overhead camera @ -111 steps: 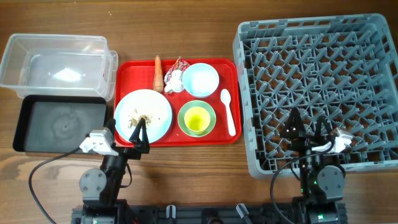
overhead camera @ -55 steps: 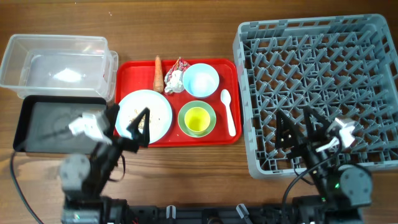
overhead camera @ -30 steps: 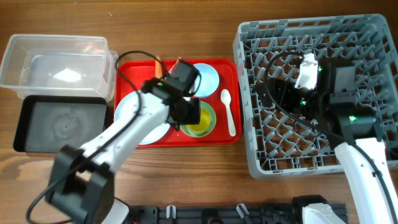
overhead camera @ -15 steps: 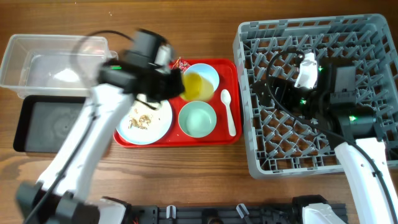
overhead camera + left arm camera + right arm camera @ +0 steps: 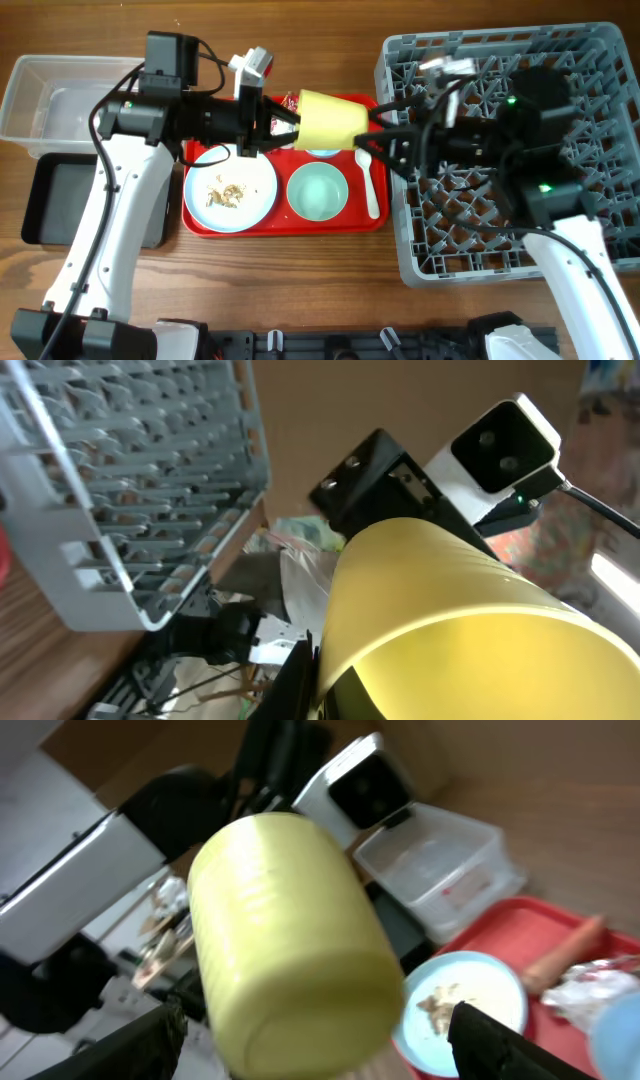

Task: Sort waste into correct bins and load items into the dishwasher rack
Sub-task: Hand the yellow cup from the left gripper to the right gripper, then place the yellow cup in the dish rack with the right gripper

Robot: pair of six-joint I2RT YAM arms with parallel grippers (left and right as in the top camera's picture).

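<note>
hanging on its side above the red tray (image 5: 280,218), the yellow cup (image 5: 330,120) is clenched at one end by the left gripper (image 5: 285,127). the right gripper (image 5: 370,135) is spread wide just beside the cup's other end; whether contact is made cannot be told. on the tray are seen the plate (image 5: 250,170) with scraps (image 5: 225,195), the green bowl (image 5: 318,190) and the spoon (image 5: 368,180). the wrapper (image 5: 290,100) is partly hidden by the cup. the rack (image 5: 560,70) is set beside the tray, the tub (image 5: 60,90) and black tray (image 5: 60,200) on the tray's other side.
</note>
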